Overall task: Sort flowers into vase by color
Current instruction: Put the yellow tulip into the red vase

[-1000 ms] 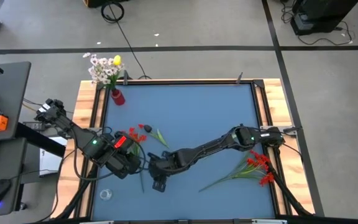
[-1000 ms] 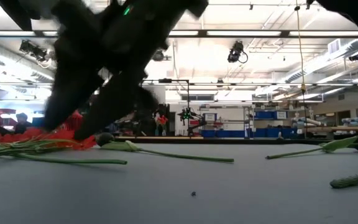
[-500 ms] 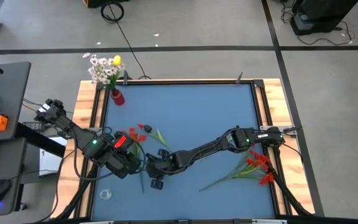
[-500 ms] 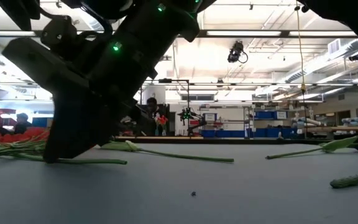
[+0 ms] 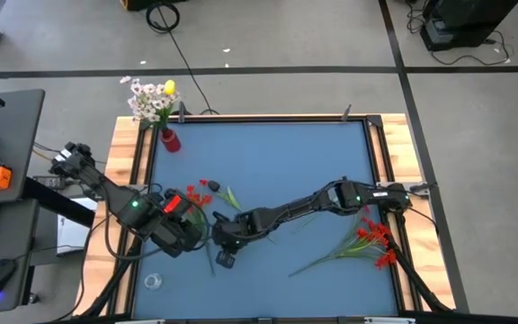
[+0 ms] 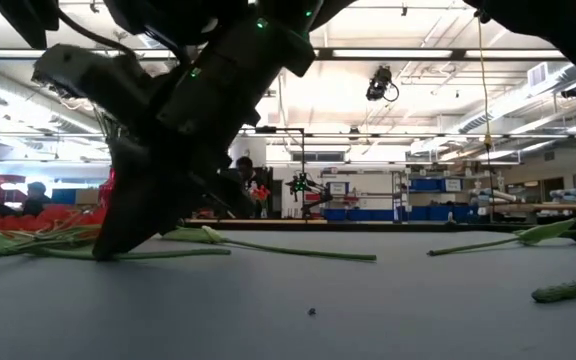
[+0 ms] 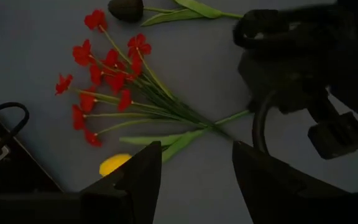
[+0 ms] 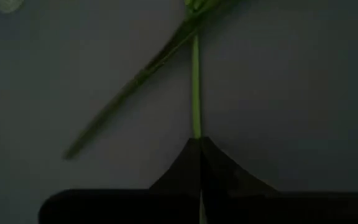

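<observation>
Pincers: right (image 8: 199, 149) pinches green stem (image 8: 195, 87) on blue table (image 5: 286, 162) (left (image 7: 194, 168) gapes).

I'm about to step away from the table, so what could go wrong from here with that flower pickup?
The right hand is shut on one thin green stem, which might slip or bend. The left hand sits very close, so the arms could bump. The small red vase already holds flowers and could tip.
</observation>
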Available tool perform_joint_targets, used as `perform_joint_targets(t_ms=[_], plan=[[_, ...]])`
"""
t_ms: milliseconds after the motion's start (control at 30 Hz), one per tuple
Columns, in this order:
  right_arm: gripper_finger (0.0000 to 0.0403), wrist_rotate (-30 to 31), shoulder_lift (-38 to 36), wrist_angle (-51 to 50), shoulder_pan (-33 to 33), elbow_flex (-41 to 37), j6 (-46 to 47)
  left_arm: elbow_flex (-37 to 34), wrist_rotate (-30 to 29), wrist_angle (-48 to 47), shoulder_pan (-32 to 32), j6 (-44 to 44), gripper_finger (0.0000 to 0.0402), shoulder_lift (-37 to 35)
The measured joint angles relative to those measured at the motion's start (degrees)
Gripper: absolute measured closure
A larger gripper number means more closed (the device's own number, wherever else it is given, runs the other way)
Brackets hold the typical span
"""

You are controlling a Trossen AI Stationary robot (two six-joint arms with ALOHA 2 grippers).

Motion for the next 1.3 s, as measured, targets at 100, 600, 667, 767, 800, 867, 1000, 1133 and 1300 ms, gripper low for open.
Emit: perform_joint_targets(t_ms=[100,600,667,767,800,867,1000,1133,1300], plan=[[0.0399,-5.5,-1.7,0.0,-1.3,-0.3,6.0,0.0,0.0,0.2,0.0,-0.3,0.0198,-0.9],[0.0402,-31.2,-8.5,15.4,-8.8,0.1,19.2,0.0,-5.9,0.1,-2.3,-1.5,0.0198,-7.8],[0.0402,-34.4,-8.3,16.8,-9.1,0.1,20.5,0.0,-8.3,0.0,-3.0,-2.1,0.0198,-9.0],[0.0402,-37.1,-8.3,17.5,-9.3,0.1,21.0,0.0,-12.5,0.0,-4.4,-3.3,0.0198,-10.5],[0.0402,-37.2,-8.4,17.3,-9.3,0.1,20.9,0.0,-13.7,0.0,-5.0,-3.6,0.0198,-11.0],[0.0402,-37.1,-8.4,16.9,-9.3,0.1,20.9,0.0,-15.6,0.0,-6.1,-4.1,0.0198,-11.9],[0.0402,-37.3,-8.4,13.5,-9.3,0.1,19.7,0.0,-18.2,0.0,-8.1,-4.7,0.0198,-13.0],[0.0402,-44.2,-8.3,13.4,-9.2,0.1,18.6,0.0,-19.6,0.0,-9.1,-4.8,0.0198,-13.5],[0.0402,-55.1,-8.4,21.6,-9.0,0.1,20.2,0.0,-21.8,-0.1,-9.1,-5.2,0.0198,-14.1]])
